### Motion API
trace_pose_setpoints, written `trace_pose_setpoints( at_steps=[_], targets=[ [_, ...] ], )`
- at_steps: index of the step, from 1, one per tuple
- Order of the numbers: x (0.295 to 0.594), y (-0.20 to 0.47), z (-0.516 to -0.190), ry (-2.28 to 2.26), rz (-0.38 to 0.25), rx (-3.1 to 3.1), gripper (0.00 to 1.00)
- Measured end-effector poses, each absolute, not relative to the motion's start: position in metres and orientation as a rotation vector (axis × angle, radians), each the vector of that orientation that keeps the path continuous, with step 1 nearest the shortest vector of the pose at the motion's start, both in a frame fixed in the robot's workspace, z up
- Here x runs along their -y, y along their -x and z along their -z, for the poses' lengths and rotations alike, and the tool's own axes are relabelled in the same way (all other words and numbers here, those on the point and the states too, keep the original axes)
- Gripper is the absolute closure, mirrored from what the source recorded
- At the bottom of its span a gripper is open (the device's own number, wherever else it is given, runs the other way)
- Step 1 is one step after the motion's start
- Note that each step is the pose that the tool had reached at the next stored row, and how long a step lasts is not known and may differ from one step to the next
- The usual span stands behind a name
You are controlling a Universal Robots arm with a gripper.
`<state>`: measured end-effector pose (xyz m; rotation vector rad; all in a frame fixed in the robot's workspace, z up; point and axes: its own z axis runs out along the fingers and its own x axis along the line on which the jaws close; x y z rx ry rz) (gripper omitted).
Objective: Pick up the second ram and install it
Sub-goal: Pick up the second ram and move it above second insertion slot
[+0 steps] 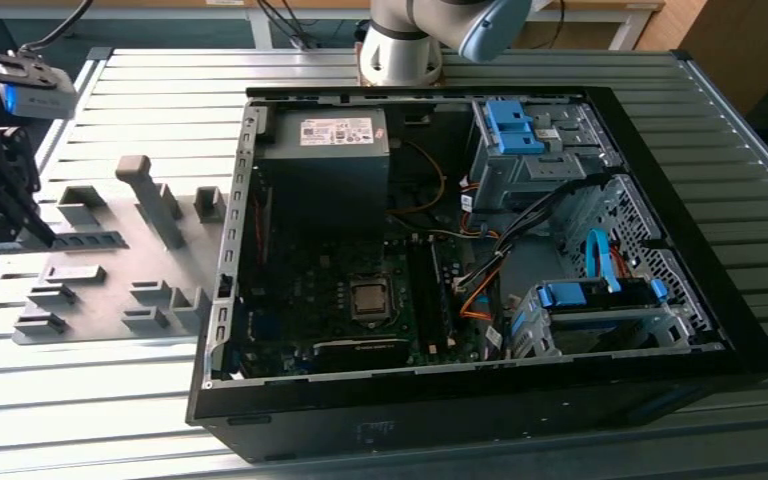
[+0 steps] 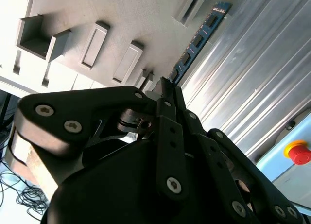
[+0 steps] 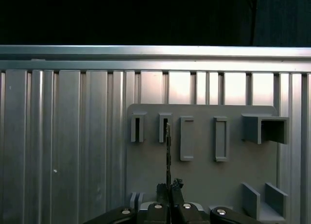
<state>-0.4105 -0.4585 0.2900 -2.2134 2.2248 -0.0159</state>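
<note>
My pincer [image 2: 164,88] is clamped near the middle of the second ram [image 2: 197,39], a long, narrow blue-green board with a row of dark chips, which juts out on both sides of the fingertips. In the first wrist view the pincer [image 3: 169,189] holds the second ram [image 3: 168,151] edge-on, a thin dark line over the grey fixture plate [image 3: 204,180], in line with one of its slotted blocks [image 3: 164,128]. I cannot tell whether the stick touches the plate. The ribbed metal surface [image 3: 63,136] lies around the plate. In the exterior view the pincer [image 1: 17,215] sits at the exterior view's left edge. The plate's upright blocks [image 1: 151,200] stand between it and the open computer case [image 1: 491,415], well apart, its motherboard [image 1: 344,290] exposed beside orange cables [image 1: 480,290].
</note>
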Motion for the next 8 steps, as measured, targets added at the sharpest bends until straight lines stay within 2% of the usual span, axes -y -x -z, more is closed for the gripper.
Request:
trace_pose_setpoints(
  at_steps=[8],
  targets=[
    [0.4585,0.4105,-0.2958,2.213,0.016,-2.225,0.86]
  ],
)
